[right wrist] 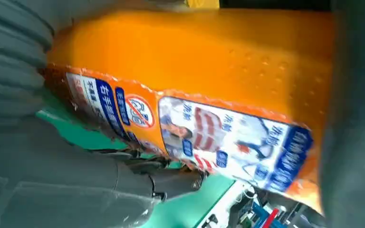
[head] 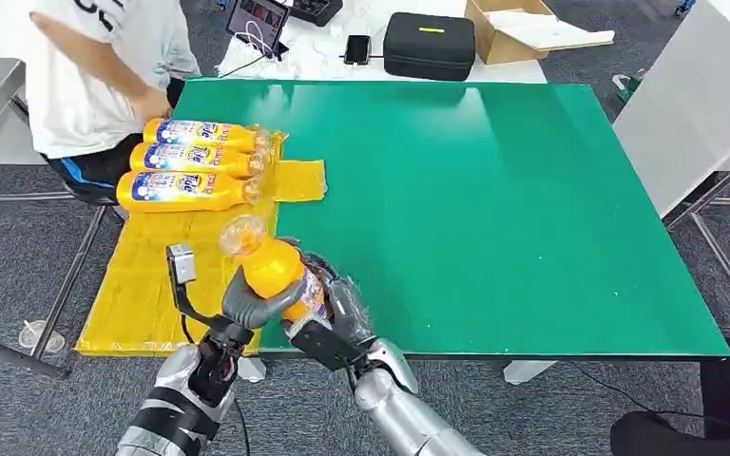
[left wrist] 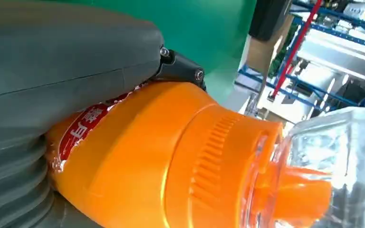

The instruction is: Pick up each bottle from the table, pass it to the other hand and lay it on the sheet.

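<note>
At the near edge of the green tabletop [head: 494, 199], an orange plastic bottle with a clear cap [head: 271, 266] is held upright in the air, over the seam where the crumpled yellow sheet [head: 152, 275] meets the green surface. Both hands are on it: the left hand [head: 247, 306] wraps its lower body from the sheet side, and the right hand [head: 337, 309] is opening its fingers around the labelled side, so this looks like the hand-over itself, with only the left grasp kept. Three matching orange bottles [head: 195, 161] already lie side by side on the sheet's far end, near a seated person [head: 95, 66]. What remains, I judge, is taking the right hand away and laying this bottle beside them.
</note>
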